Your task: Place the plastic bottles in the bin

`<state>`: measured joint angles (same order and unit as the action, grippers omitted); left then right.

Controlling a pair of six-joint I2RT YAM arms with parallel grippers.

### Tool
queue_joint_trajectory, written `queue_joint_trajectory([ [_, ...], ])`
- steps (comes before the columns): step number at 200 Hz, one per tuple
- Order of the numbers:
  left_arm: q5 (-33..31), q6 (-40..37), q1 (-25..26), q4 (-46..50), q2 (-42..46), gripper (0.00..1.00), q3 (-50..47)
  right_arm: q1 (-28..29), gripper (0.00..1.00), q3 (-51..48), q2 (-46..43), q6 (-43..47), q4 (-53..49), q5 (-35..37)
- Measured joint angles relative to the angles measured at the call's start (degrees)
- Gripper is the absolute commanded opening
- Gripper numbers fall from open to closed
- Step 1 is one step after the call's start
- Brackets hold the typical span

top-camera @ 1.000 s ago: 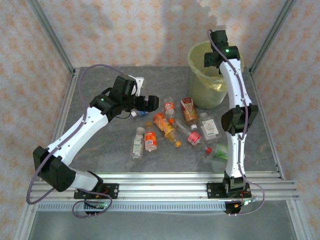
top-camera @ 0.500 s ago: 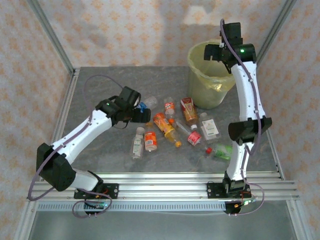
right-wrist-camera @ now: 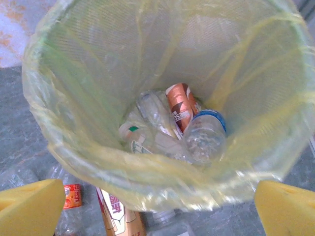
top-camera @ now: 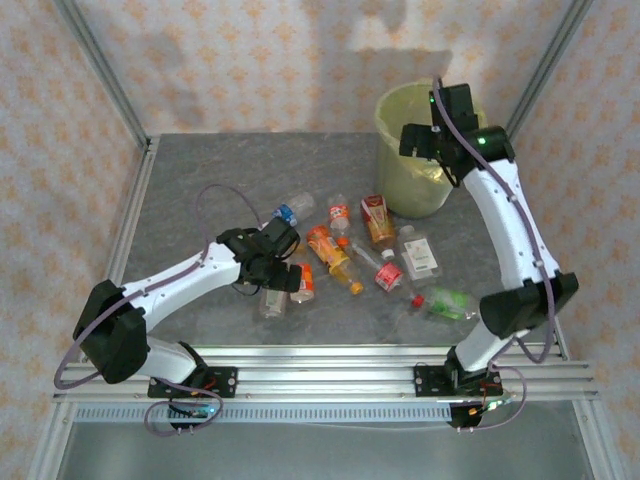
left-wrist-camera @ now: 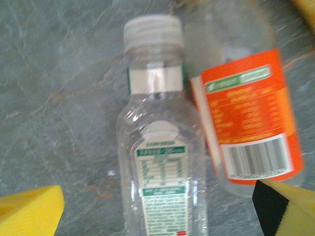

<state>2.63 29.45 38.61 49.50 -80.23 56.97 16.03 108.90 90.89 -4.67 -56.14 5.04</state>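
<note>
The left arm lies low from its near-left base, stretched across the table (top-camera: 200,180) toward the middle. The left gripper (left-wrist-camera: 157,211) hangs just above a clear bottle (left-wrist-camera: 160,162) and an orange-labelled bottle (left-wrist-camera: 246,118) lying side by side, its jaws spread wide and empty. More plastic bottles (top-camera: 340,250) lie scattered mid-table. The right arm bends out over the right edge and reaches up to the bin (top-camera: 400,190) in the far right corner. The right gripper (right-wrist-camera: 157,209) points down into it, jaws wide apart, holding nothing. Several bottles (right-wrist-camera: 204,137) lie at the bin's bottom.
</note>
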Motion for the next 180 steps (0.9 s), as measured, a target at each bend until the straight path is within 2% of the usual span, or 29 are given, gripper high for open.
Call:
queue_joint_trajectory([
  [60, 0.57, 2.05, 0.79, 0.37, 0.26, 1.0, -4.0, 0.0, 0.99, -11.32, -12.59, -5.25, 5.95, 2.69],
  [126, 1.55, 2.21, 0.79, -0.98, -1.95, 1.0, -4.66, 0.0, 0.99, -13.46, -13.75, -6.49, 6.97, 2.69],
  [180, 1.57, 2.73, 0.79, -1.62, -3.63, 0.86, -5.99, 0.0, 0.99, -13.62, -13.38, -7.21, 7.1, 2.03],
])
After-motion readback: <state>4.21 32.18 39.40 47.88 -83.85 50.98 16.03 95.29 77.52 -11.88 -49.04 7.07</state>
